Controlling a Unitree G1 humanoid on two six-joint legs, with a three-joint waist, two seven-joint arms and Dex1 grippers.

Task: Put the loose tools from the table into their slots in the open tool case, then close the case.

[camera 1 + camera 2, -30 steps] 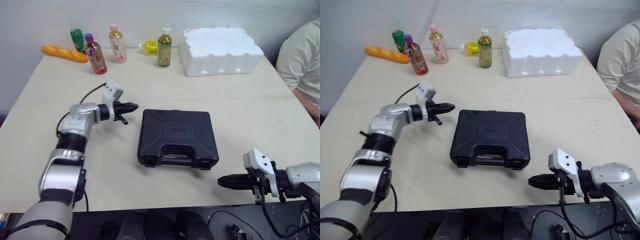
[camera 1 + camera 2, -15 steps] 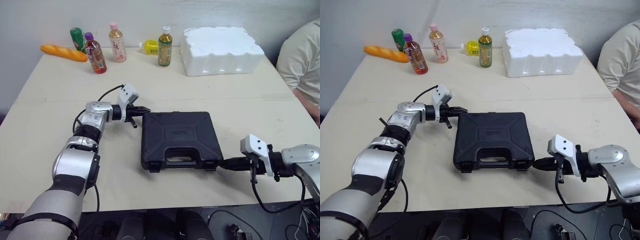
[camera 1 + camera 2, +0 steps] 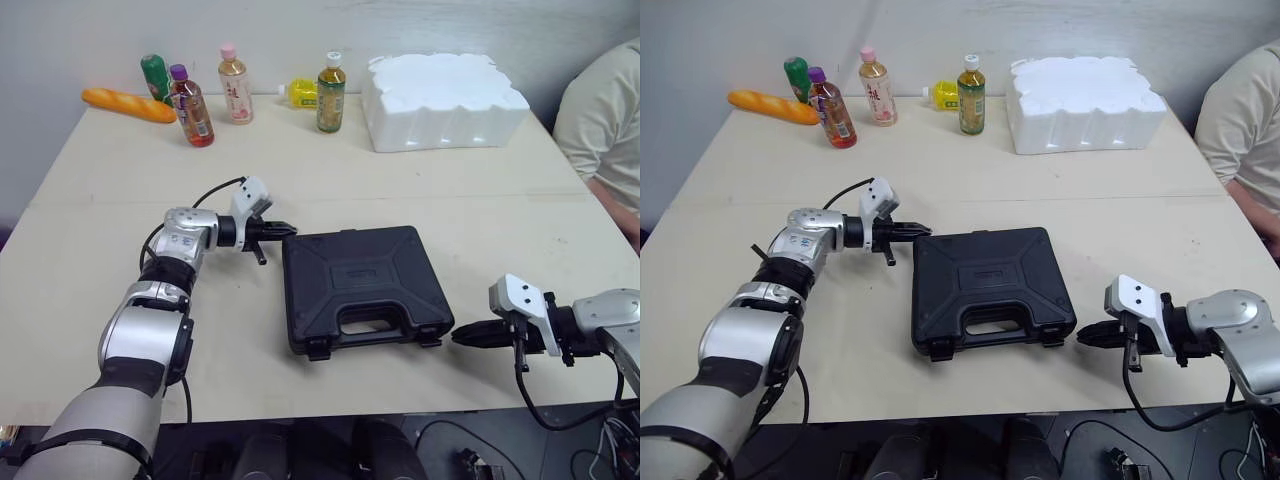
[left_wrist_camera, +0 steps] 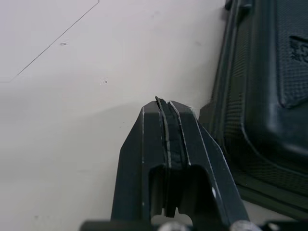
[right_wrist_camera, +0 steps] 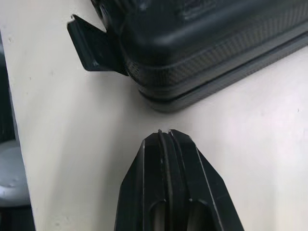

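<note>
A black plastic tool case lies closed and flat in the middle of the table, handle toward the front edge, both front latches flipped out loose. My left gripper is shut with nothing in it, its tip just off the case's back left corner. My right gripper is also shut and empty, low over the table a short way from the case's front right corner.
Several drink bottles and a bread loaf stand along the table's far left edge. A white foam block sits at the far right. A person in a beige shirt sits beside the table's right edge.
The case has turned slightly and slid toward the front right. My right gripper has backed away from the case's front right corner; my left gripper stays near the back left corner.
</note>
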